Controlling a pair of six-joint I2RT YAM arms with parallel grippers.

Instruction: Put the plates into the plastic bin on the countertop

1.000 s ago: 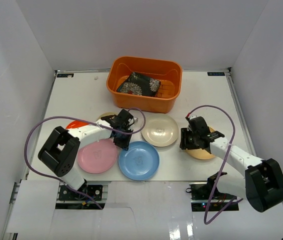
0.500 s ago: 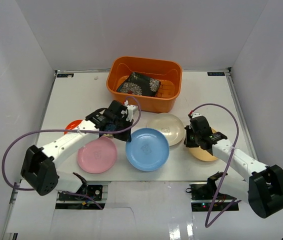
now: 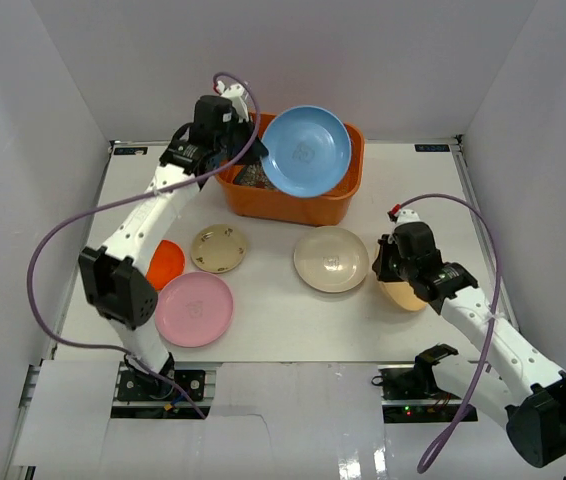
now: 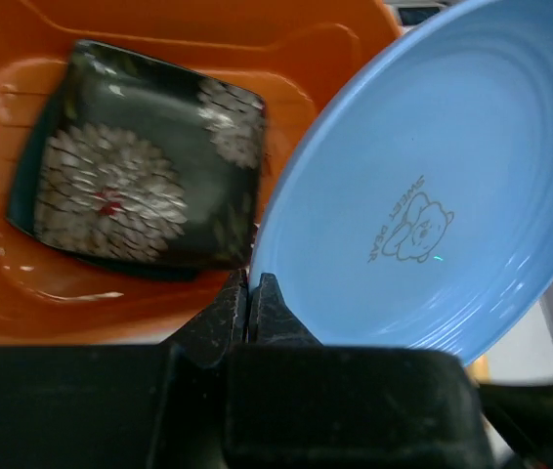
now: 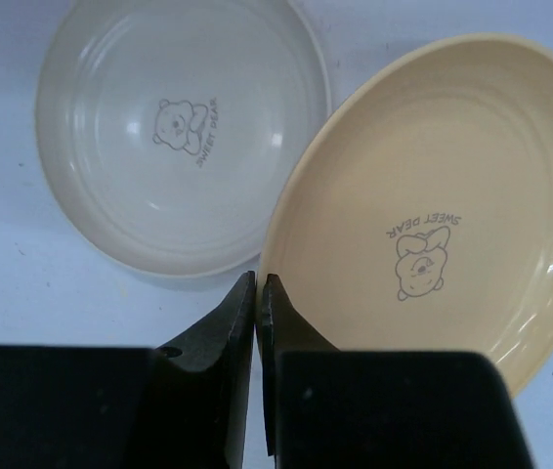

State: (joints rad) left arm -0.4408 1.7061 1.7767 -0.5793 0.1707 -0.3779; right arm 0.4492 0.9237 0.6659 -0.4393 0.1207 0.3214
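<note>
My left gripper (image 3: 254, 160) (image 4: 248, 283) is shut on the rim of the round blue plate (image 3: 306, 150) (image 4: 433, 195). It holds the plate tilted over the orange plastic bin (image 3: 293, 208) (image 4: 159, 29). Inside the bin lies the square black plate with white flowers (image 3: 251, 178) (image 4: 140, 186). My right gripper (image 3: 388, 272) (image 5: 257, 283) is shut on the rim of the yellow-tan plate (image 3: 405, 296) (image 5: 443, 205), right beside the cream plate (image 3: 331, 259) (image 5: 179, 127). On the countertop (image 3: 293, 325) lie a pink plate (image 3: 194, 309), an orange-red plate (image 3: 166, 262) and a small beige plate (image 3: 219, 248).
White walls close in the countertop on the left, back and right. The left arm stretches from its base along the left side up to the bin. Purple cables loop over both arms.
The left gripper closed on the blue plate and carried it from the front of the countertop up over the bin. The right gripper closed on the yellow-tan plate's rim.
</note>
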